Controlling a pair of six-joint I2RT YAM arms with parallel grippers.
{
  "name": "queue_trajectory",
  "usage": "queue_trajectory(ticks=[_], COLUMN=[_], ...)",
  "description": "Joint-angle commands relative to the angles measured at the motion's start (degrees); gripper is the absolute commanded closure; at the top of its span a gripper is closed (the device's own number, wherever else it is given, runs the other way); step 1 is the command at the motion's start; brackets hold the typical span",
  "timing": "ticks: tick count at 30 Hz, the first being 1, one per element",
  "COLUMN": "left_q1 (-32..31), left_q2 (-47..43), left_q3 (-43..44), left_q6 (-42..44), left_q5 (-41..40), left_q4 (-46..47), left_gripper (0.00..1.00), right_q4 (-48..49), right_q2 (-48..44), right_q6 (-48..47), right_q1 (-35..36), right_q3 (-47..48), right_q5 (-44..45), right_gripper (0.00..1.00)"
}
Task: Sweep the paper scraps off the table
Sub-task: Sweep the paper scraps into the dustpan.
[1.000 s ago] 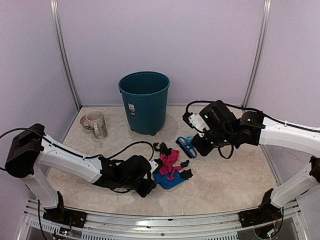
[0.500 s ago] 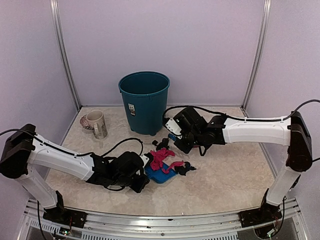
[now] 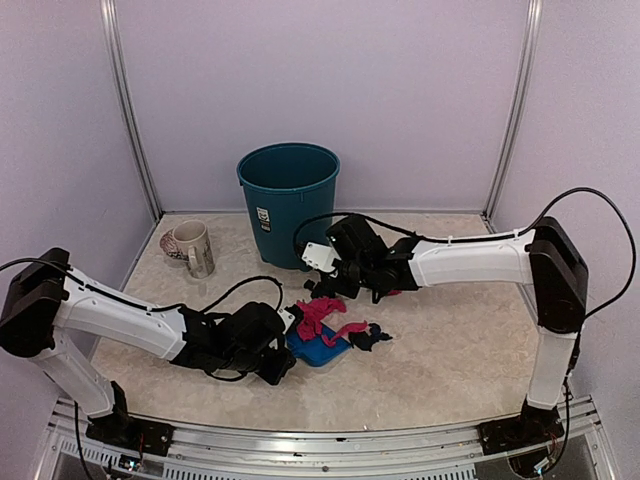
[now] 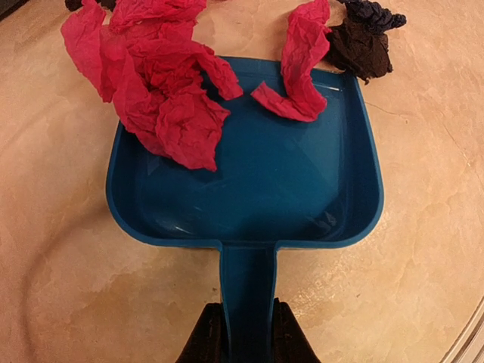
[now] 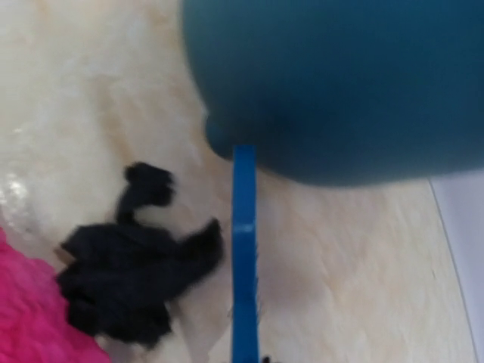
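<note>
Top external view: I see the paper scraps (image 3: 322,316) bunched mid-worktop (image 3: 460,350), at the mouth of the blue dustpan (image 3: 312,352), in front of the teal bin (image 3: 290,200).
Left pincer (image 4: 243,336): clenched on the dustpan's handle, with the pan flat on the worktop.
Right pincer (image 3: 330,285): clamped shut. The blue hand brush (image 5: 243,265) runs straight out from it, so I judge it is gripping that.
Done: most pink scraps (image 4: 155,83) lie over the pan's lip, partly inside.
Left: black and dark blue scraps (image 4: 361,44) sit on the worktop just outside the pan's far right corner. Another black clump (image 5: 128,280) lies beside the brush, near the bin. I reckon the tip into the bin is not yet done.
Pile axis: spread sideways across the pan's mouth, crosswise to the handle.
Pan axis: handle toward my left arm, mouth pointing at the brush and bin.
</note>
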Motion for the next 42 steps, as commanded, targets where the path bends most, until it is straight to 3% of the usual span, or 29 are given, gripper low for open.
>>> queue_trajectory(ticks=[1,8,19,31,42], left_q1=[0.67,1.07,2.48,4.32,4.35], left_q2=[0.4,-0.02,-1.08,0.11,-0.3], left_q3=[-1.63,-2.52,-3.64,-4.31,-6.54], left_q6=[-0.75,-1.34,-1.5,-2.12,-2.78], left_q5=[0.25,0.29,0.03,0.21,-1.5], left_q4=[-2.89,-3.05,-2.84,-1.54,1.65], left_gripper=[1.0,1.0,1.0,1.0,1.0], right_q4=[5.81,2.6,-2.39,-3.12,-4.39], right_q2=[1.43,2.6,-3.58,-11.77,-15.32], right_q6=[-7.24,-9.62,-6.08,1.72,6.52], right_q1=[-0.29,-0.05,3.06,10.07,12.97], right_q3=[0.79,0.34,-7.04,-14.28,-14.95], right_q5=[-5.44,-10.1,-12.43,-11.56,-6.58], right_gripper=[1.0,1.0,1.0,1.0,1.0])
